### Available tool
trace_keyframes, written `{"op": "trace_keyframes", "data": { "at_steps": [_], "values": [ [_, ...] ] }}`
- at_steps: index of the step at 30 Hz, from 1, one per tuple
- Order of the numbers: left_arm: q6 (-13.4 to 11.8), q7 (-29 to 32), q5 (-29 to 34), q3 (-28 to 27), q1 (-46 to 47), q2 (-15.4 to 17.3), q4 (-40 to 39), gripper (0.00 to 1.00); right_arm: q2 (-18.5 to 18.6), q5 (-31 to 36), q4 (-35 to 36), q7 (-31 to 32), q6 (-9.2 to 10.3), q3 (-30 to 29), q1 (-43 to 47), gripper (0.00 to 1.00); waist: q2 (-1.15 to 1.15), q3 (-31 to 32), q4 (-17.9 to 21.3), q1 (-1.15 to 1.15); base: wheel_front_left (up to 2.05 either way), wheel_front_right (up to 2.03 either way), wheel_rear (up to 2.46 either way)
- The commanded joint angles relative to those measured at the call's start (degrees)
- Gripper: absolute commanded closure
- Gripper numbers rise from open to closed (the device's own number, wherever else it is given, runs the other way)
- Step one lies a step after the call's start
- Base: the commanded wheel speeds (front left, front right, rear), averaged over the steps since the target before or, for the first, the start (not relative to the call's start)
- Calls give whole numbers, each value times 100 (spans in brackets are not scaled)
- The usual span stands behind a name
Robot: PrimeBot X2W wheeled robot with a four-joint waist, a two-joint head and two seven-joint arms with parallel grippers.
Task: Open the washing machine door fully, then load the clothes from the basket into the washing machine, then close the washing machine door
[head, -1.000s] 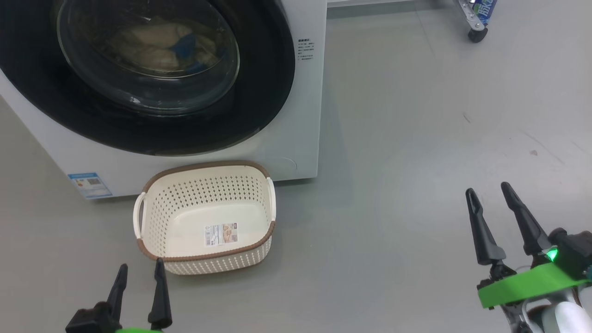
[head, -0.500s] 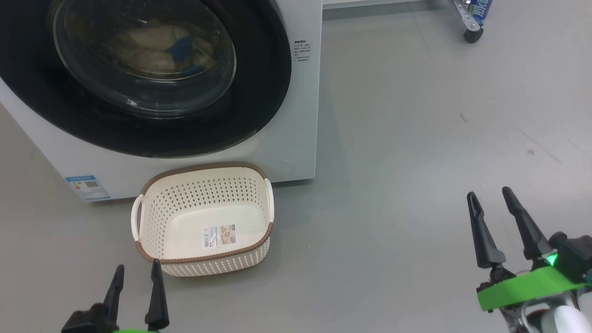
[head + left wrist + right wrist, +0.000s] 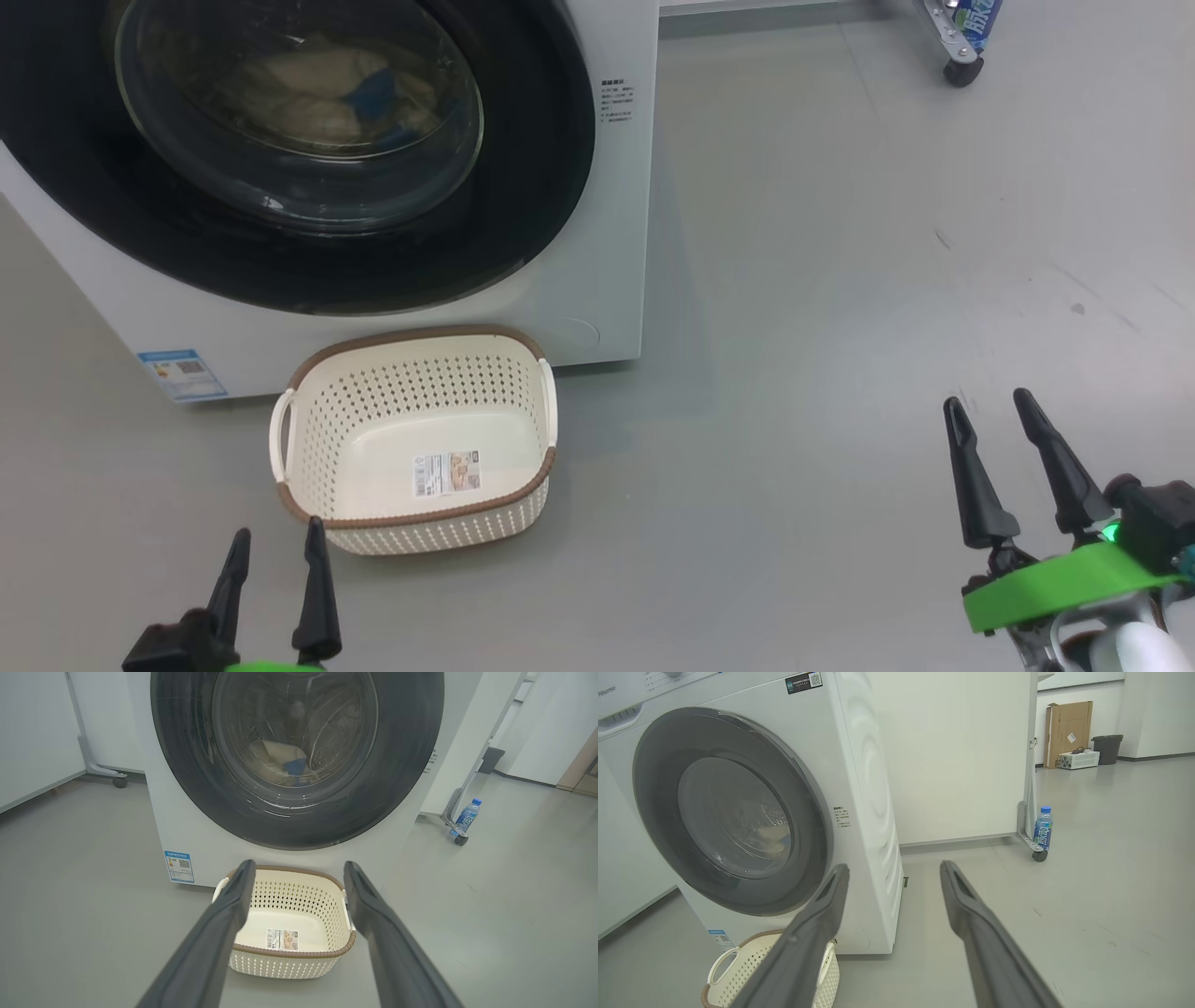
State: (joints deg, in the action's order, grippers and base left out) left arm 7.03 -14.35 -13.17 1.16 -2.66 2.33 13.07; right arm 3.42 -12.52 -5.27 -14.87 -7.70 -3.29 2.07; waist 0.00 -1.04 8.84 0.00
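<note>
— Washing machine door (image 3: pixel 308 266), the large round one with a wide glossy black rim and a bulging clear glass centre: we log it at eleven o'clock in the head view. It lies closed, flat against the front of the big white front-loading washing machine (image 3: pixel 616 233).

— We agree. And the load?

— Soft pale cream-yellow clothes (image 3: pixel 308 93) with a bright blue patch, behind the glass, inside the drum. From the left wrist we see them at twelve o'clock, lying low in the drum.

— Basket?

— Small rounded-rectangular cream plastic basket (image 3: pixel 411 387) with perforated sides, a brown rim and white side handles. It stands on the grey floor (image 3: pixel 794 373) at eight o'clock in the head view. It is just in front of the washer, at six o'clock from the door. Its floor shows a paper label (image 3: pixel 446 473).

— Grippers?

— We put the left gripper (image 3: pixel 279 530) at seven o'clock, jaws released and spread, grasping nothing. Its tips are near the basket's nearest corner. The left wrist view shows them apart from it. The right gripper (image 3: pixel 987 399) is at four o'clock, jaws likewise released, holding nothing. It hangs over the floor, well apart from the basket.

— Anything else for our notes?

— A blue-and-white sticker (image 3: pixel 182 373) on the washer's lower front corner, at ten o'clock from the basket. A clear plastic water bottle with a blue label (image 3: pixel 1043 828) stands beside a caster at three o'clock in the right wrist view.
</note>
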Motion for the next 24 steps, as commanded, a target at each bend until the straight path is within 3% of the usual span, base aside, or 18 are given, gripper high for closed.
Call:
{"op": "trace_keyframes", "data": {
  "at_steps": [1, 14, 15, 24],
  "values": [
    [-8, -65, 38, -189, 145, 54, -203, 0, 36, 31, 164, -13, 21, 90, -108, 0, 0, 0, -6, 0, 0, 0, 0],
    [2, -65, 62, -199, 120, 54, -307, 0, 23, 19, 165, -13, 21, 96, -128, 0, 0, -40, -44, 0, 0, 0, 0],
    [1, 0, 5, -1, -3, 0, -101, 100, -12, -2, -1, 0, 0, 0, 0, 100, 0, -41, -45, 0, 0, 0, 0],
    [2, 131, -373, 12, -36, -41, 293, 100, -48, -396, -424, 85, 0, 47, 78, 100, 0, -37, -86, 0, 0, 0, 0]
  ]
}}
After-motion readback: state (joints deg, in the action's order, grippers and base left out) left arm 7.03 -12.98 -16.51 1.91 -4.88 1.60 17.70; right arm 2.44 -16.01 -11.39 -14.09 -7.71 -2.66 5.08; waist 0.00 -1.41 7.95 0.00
